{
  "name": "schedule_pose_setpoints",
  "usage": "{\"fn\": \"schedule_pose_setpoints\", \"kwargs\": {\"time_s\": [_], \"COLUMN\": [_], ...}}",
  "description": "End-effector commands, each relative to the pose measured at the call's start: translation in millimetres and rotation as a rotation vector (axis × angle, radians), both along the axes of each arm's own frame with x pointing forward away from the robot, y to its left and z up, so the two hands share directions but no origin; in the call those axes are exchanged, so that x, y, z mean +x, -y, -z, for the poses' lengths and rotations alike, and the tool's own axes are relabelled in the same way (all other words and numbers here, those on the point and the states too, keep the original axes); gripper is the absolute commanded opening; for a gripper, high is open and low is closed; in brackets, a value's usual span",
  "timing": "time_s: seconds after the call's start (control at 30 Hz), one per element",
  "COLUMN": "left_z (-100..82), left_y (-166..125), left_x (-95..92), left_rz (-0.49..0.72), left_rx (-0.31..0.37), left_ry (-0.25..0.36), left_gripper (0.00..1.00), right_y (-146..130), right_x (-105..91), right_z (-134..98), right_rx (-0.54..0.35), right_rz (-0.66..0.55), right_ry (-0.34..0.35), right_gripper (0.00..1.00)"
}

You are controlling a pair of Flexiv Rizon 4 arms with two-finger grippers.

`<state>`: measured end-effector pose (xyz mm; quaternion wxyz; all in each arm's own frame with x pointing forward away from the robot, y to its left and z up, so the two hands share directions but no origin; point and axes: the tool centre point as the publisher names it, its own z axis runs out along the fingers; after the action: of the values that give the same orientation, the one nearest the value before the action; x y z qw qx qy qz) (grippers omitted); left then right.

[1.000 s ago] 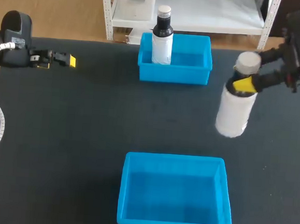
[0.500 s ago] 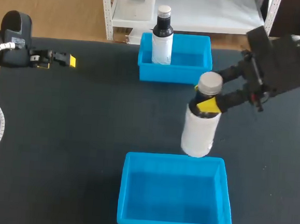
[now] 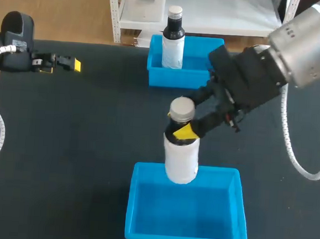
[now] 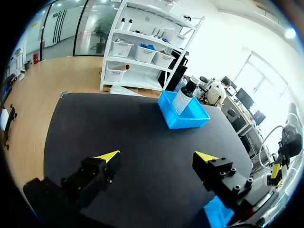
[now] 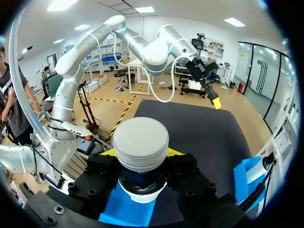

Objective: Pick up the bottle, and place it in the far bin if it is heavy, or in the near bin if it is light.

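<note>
A white bottle [image 3: 181, 155] with a grey cap [image 5: 140, 142] hangs upright over the far rim of the near blue bin [image 3: 241, 210]. My right gripper [image 3: 181, 130] is shut on the bottle's neck just under the cap, one finger on each side. In the right wrist view the near bin [image 5: 124, 212] shows blue under the bottle. The far blue bin [image 3: 210, 77] stands at the table's back edge with a dark bottle [image 3: 173, 38] upright in its left end. My left gripper [image 4: 156, 159] stands open and holds nothing, at the table's far left [image 3: 70, 64].
The dark table [image 3: 80, 146] lies bare between the two bins and to the left. My right arm [image 3: 263, 72] stretches over the table in front of the far bin's right end.
My right arm has carried the white bottle from the right side of the table leftward and nearer, to above the near bin's far rim. The left arm has kept still.
</note>
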<state>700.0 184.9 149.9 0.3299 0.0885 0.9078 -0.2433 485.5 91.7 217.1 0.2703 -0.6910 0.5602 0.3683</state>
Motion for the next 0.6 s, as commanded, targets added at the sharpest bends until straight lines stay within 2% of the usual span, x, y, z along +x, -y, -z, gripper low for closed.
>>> {"fn": "schedule_pose_setpoints", "kwargs": {"time_s": [0.03,0.33,0.6], "left_z": [0.0,0.0,0.0], "left_y": [0,0,0], "left_x": [0.0,0.0,0.0], "left_rz": [0.0,0.0,0.0], "left_rx": [0.0,0.0,0.0], "left_ry": [0.0,0.0,0.0], "left_gripper": [1.0,1.0,1.0], "right_y": [-9,-22,-23], "right_x": [-0.8,-12.4,-10.1], "right_z": [8,23,48], "right_rx": [0.02,0.061,0.049], "right_rz": [-0.022,-0.069,-0.073], "right_ry": [-0.011,-0.056,-0.088], "right_gripper": [0.0,0.0,0.0]}}
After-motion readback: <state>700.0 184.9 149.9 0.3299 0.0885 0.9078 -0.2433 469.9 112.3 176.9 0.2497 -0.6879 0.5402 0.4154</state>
